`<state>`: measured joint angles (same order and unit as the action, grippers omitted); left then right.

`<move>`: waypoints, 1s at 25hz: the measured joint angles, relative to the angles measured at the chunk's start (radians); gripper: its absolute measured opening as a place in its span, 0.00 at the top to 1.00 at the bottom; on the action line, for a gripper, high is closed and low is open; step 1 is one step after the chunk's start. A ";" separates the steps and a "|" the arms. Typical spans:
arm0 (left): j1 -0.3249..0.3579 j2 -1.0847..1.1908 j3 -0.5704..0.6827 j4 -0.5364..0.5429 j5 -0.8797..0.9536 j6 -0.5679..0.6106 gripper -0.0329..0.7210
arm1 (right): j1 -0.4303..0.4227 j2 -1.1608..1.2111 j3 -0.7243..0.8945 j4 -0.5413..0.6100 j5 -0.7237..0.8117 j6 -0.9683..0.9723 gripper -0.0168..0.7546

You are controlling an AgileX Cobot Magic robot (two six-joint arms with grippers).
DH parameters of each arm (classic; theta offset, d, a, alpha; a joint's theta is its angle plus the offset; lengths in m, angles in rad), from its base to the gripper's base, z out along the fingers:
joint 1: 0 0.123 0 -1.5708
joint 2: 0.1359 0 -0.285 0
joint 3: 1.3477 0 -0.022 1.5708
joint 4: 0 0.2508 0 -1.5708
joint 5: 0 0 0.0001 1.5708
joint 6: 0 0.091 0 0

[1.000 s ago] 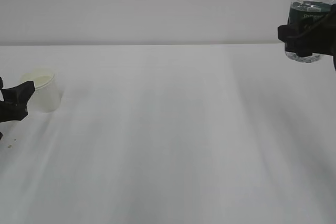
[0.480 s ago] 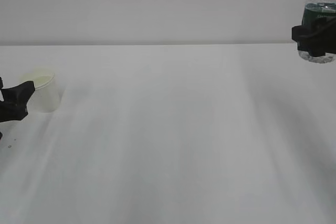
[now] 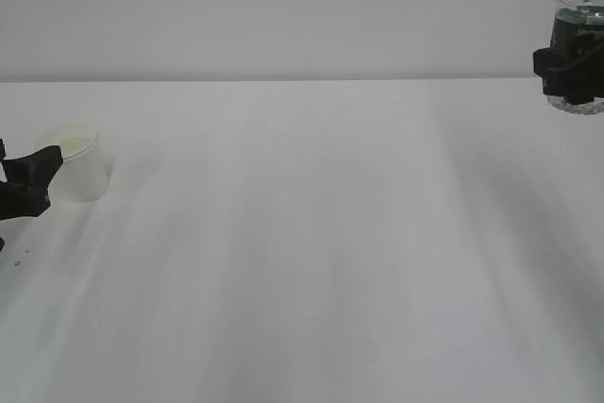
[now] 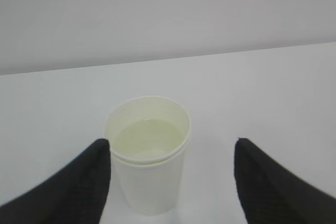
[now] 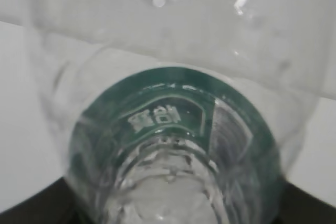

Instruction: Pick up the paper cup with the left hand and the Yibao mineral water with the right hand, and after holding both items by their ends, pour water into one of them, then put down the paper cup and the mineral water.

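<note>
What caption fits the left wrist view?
Open left hand jaws flank the standing paper cup holding liquid.

White table (image 3: 311,261), paper cup (image 3: 79,165) upright at its left edge

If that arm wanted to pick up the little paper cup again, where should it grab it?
Probably around the middle of the cup's wall, coming in level from the left gripper's side, one finger on each flank. The cup stands upright with liquid inside, so a light squeeze below the rolled rim should avoid crushing or spilling.
</note>
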<state>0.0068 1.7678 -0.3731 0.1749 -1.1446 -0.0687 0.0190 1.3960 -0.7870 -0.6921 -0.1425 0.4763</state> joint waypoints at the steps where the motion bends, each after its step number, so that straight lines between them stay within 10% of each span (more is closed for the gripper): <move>1: 0.000 0.000 0.000 0.000 0.000 0.000 0.26 | 0.000 0.000 0.000 0.000 0.000 0.000 0.43; 25: 0.000 0.000 0.000 -0.002 0.000 0.001 0.25 | 0.000 0.105 0.005 0.020 -0.131 -0.009 0.43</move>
<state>0.0068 1.7678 -0.3731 0.1731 -1.1446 -0.0680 0.0190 1.5005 -0.7819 -0.6718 -0.2735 0.4677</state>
